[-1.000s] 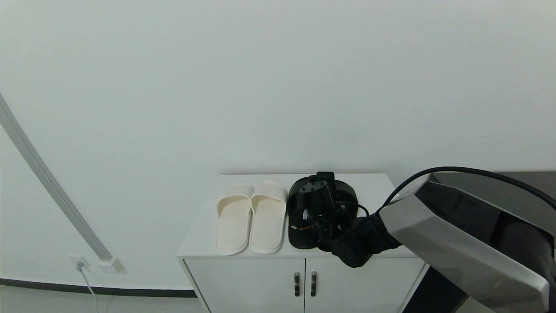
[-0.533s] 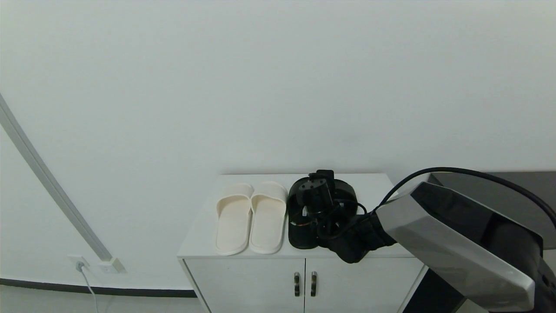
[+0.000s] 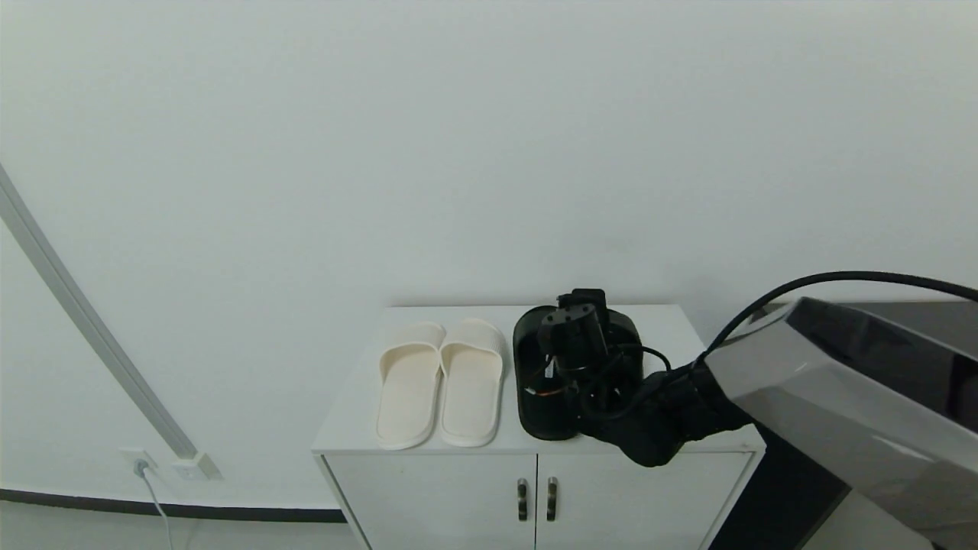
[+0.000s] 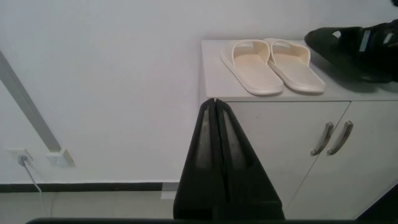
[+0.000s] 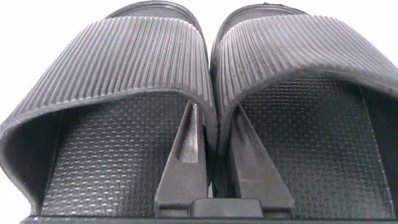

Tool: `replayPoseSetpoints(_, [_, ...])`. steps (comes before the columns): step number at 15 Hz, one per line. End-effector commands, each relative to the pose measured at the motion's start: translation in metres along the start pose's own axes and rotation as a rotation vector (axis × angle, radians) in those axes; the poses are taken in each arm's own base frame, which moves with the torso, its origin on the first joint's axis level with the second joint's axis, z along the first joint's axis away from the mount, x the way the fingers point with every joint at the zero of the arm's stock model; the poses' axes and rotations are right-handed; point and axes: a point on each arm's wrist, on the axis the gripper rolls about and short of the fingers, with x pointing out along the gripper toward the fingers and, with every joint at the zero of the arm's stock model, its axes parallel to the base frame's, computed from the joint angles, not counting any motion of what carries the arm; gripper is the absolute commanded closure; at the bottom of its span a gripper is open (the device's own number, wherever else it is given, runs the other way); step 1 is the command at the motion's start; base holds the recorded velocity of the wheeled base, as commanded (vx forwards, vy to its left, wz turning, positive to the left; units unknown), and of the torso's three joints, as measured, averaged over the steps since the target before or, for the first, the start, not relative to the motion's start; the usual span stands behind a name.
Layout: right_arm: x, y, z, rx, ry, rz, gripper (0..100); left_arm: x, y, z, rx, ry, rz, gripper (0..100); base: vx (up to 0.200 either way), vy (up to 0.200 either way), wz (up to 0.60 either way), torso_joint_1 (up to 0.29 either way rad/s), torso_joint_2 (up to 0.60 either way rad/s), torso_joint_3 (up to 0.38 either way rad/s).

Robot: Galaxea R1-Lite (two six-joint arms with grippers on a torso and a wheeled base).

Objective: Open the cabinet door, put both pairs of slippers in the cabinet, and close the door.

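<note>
With my right gripper (image 5: 216, 115) clamped on the touching inner walls of the black slippers (image 3: 539, 401), which are just above the cabinet top (image 3: 348, 416) beside the white slippers (image 3: 439, 382), I should squeeze firmly and lift level so neither drops.

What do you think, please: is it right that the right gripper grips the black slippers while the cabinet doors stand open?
Not quite: the doors are shut, as the head view shows. The right gripper does grip the black slippers just above the cabinet.
</note>
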Motion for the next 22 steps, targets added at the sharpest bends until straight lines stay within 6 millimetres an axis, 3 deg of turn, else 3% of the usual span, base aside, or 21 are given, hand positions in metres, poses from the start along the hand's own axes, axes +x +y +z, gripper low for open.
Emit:
replayPoseSetpoints(1, [-0.06,-0.024,0.043,0.03,-0.009,0.165,100,0.0,0.0,0.0,-0.001,0.001,0.0,100,0.0,0.0,0.0,0.0,0.0,0.0])
replayPoseSetpoints(4, [-0.113,-0.061,0.049,-0.065,0.013,0.394,100,0.0,0.0,0.0,0.001,0.001,-0.001,100,0.0,0.0,0.0,0.0,0.0,0.0])
replayPoseSetpoints(9, [-0.153,-0.103,0.033,-0.201,0.001,0.713,100,0.0,0.0,0.0,-0.001,0.001,-0.003,100,0.0,0.0,0.0,0.0,0.0,0.0])
replayPoseSetpoints(13, [-0.162,-0.126,0.035,-0.195,0.016,0.801,100,0.0,0.0,0.0,-0.001,0.001,-0.01,100,0.0,0.0,0.0,0.0,0.0,0.0])
replayPoseSetpoints(18, [-0.163,-0.128,0.034,-0.197,0.028,0.844,100,0.0,0.0,0.0,-0.001,0.001,-0.01,100,0.0,0.0,0.0,0.0,0.0,0.0])
replayPoseSetpoints(22, [-0.161,-0.128,0.032,-0.199,0.035,0.84,100,0.0,0.0,0.0,-0.004,0.001,-0.01,100,-0.2,0.0,0.0,0.002,0.0,0.005])
